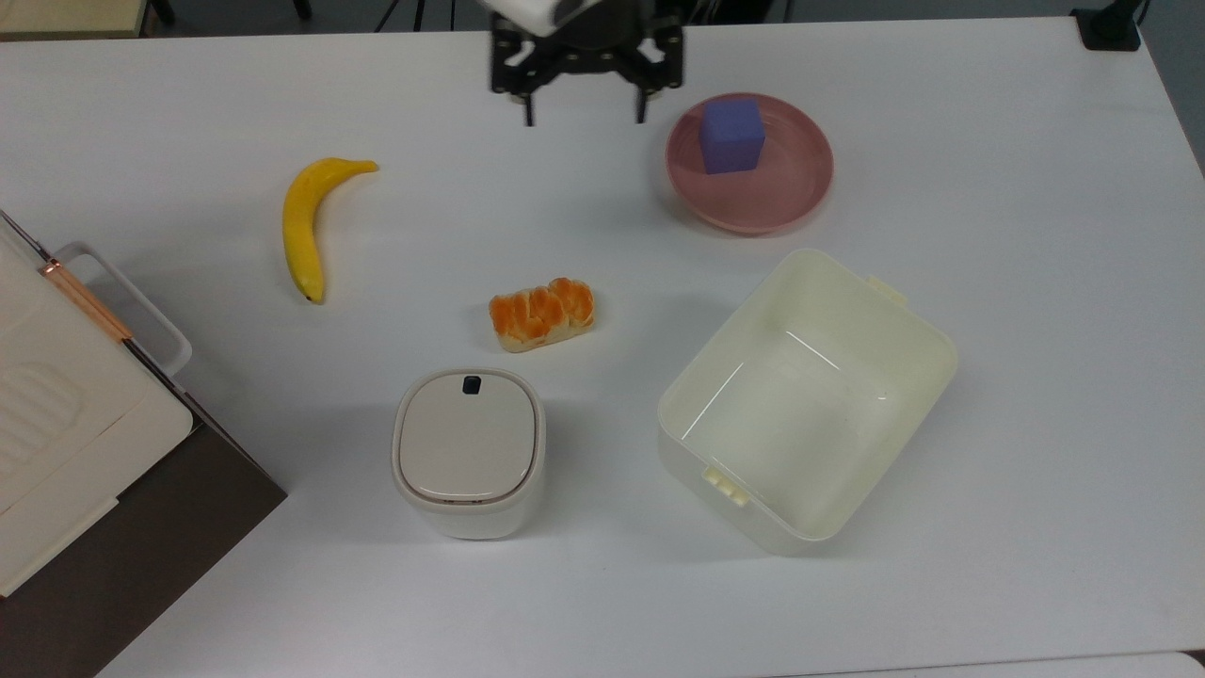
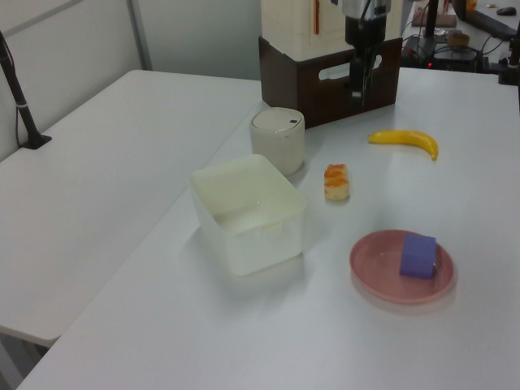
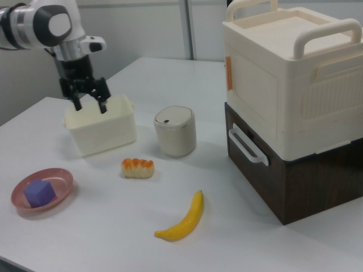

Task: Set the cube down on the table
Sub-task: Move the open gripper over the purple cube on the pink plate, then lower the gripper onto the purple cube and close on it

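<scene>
Top view: the cube sits on the pink plate, toward the plate's upper-left part, resting flat with nothing gripping it. The plate lies on the white tabletop. Just beside the plate, on the top view's left, the gripper hangs above the tabletop with its two fingers spread wide and nothing between them; it is apart from the cube. Below the plate in the top view stands an open cream tub. An orange bread piece lies near the middle of the tabletop, a lidded round white container below it, and a banana off to the top view's left. At the top view's left edge a cream box sits on a dark brown base.
</scene>
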Motion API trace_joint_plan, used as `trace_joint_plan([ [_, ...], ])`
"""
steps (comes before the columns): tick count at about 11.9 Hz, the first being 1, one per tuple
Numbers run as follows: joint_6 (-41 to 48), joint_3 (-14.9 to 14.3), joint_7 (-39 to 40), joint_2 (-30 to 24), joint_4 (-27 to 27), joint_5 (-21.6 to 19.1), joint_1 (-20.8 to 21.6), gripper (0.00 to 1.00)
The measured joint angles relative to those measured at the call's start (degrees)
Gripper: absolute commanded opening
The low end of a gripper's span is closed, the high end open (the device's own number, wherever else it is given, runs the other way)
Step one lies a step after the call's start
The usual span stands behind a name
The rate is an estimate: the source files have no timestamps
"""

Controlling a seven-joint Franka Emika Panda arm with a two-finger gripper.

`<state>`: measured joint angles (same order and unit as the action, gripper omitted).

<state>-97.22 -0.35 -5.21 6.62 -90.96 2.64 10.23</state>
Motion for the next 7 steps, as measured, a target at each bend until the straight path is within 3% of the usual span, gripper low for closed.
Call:
trace_joint_plan([
  [2, 0.02, 0.18, -2.9, -1.66, -3.79, -0.16, 4.54, 1.0],
  [7, -2.28, 0.31, -4.39, -9.17, -21.06, -0.19, 14.7, 1.0],
])
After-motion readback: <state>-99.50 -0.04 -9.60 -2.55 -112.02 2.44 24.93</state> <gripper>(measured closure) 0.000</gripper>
